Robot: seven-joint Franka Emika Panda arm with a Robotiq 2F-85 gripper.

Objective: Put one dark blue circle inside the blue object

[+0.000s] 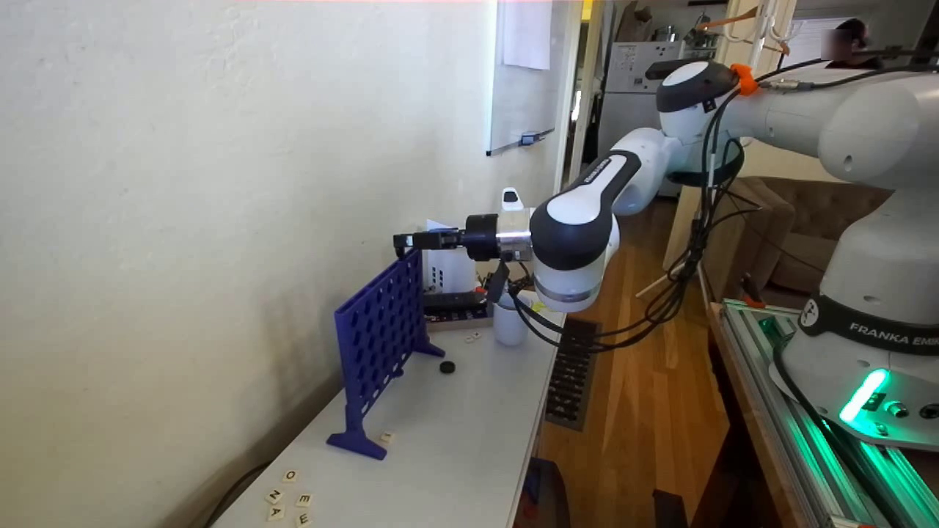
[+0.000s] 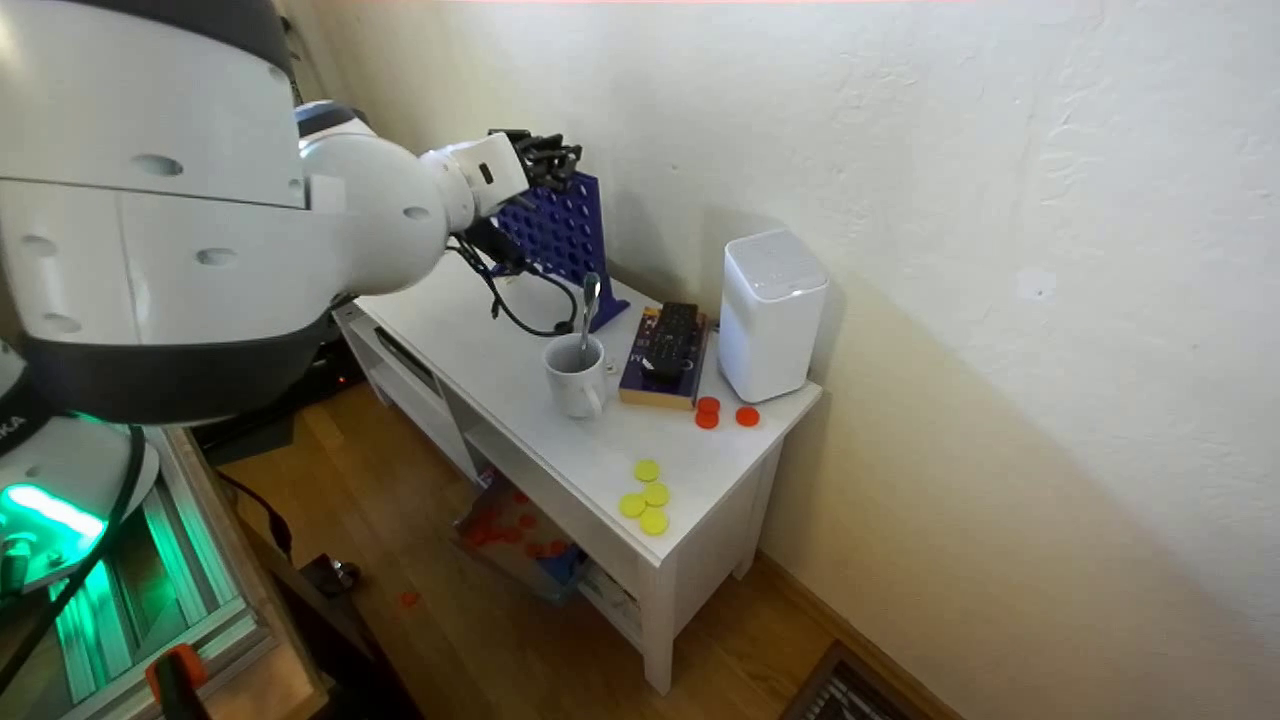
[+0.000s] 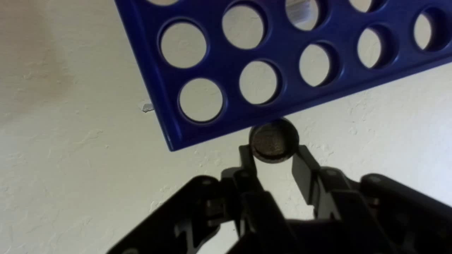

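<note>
We find the dark disc (image 3: 271, 140) clamped in the gripper (image 3: 274, 153) by opposite sides of its rim, at the top edge of the blue rack (image 3: 285, 53); whether partly inside, we cannot tell. We judge it light, stiff, slippery, not fragile; best held high on the rim, faces free.

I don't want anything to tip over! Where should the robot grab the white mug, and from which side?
Probably by its handle, coming in from the side where the yellow discs lie, because it sticks out that way. The mug stands upright, with what looks like a spoon poking out of its top, so reaching straight down might bump that.
</note>
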